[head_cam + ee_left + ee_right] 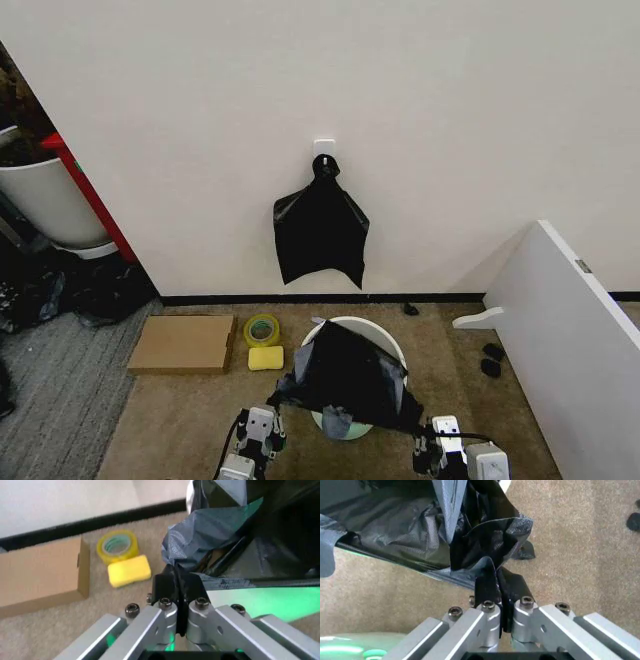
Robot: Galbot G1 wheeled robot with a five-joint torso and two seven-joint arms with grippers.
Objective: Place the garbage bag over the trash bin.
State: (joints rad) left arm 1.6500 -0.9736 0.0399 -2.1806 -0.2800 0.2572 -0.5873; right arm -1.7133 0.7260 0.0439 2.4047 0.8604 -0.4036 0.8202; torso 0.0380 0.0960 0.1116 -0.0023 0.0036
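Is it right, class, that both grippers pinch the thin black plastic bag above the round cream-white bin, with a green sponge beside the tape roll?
Not quite. The sponge is yellow, as the left wrist view shows. Both grippers, left and right, do pinch the thin black plastic bag above the round cream-white bin, beside the tape roll.

Left gripper (pixel 177 588) and right gripper (pixel 499 588): silver aluminium linkage bars joined by dark hex-socket screws, tipped with black finger pads; green indicator glow beneath.

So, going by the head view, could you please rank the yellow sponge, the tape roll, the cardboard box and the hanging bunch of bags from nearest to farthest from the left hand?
From the left hand, which grips the garbage bag:
1. Yellow sponge, on the carpet just ahead.
2. Tape roll, right behind the sponge.
3. Cardboard box, flat on the floor, off to the left.
4. Hanging bunch of bags, up on the wall.
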